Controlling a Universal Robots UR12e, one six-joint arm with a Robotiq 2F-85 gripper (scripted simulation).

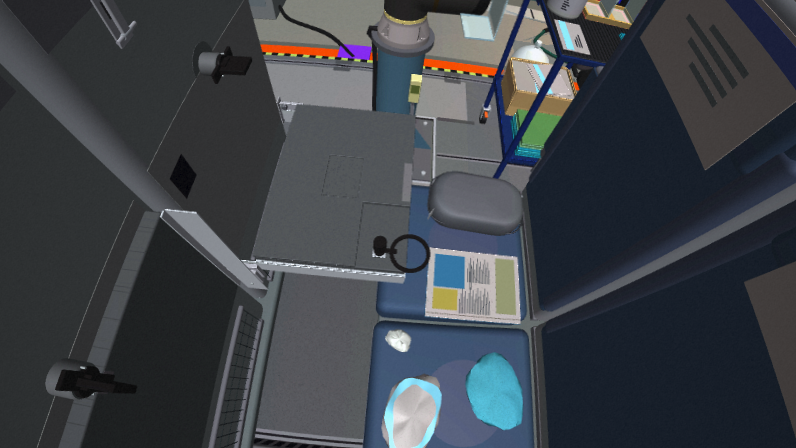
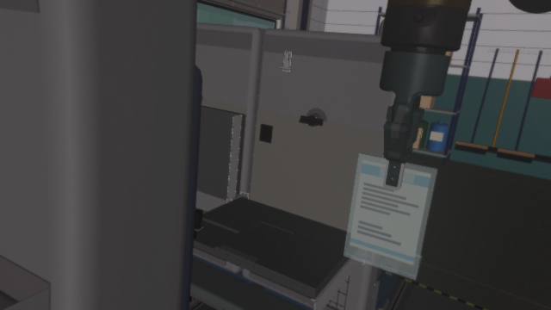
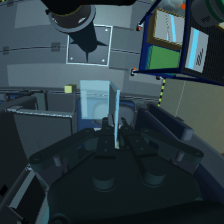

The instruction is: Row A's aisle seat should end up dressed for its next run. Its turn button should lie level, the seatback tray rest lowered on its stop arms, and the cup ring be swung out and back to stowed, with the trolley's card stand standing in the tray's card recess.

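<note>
At the aisle seatback the grey tray point(image 1: 340, 192) lies lowered and flat, with a dashed card recess point(image 1: 343, 176) marked on its top. The black cup ring point(image 1: 410, 253) sticks out past the tray's near right corner. The turn button point(image 1: 225, 63) on the seatback above lies level. My gripper point(image 2: 392, 172) hangs in the aisle to the right of the tray. Its fingers are clamped on the top edge of the clear card stand point(image 2: 389, 213), which hangs below them with its printed face showing. In the wrist camera the stand point(image 3: 100, 102) is pinched edge-on between the fingertips point(image 3: 114, 133).
The blue trolley frame point(image 1: 543, 83) with boxes stands beside the aisle. A grey cushion point(image 1: 475, 202) and a leaflet point(image 1: 473, 285) lie on the aisle seat. The neighbouring seat holds a crumpled wad point(image 1: 399, 340), a cyan cloth point(image 1: 494, 390) and a silver pouch point(image 1: 413, 413). A second tray point(image 1: 167, 311) stays folded up.
</note>
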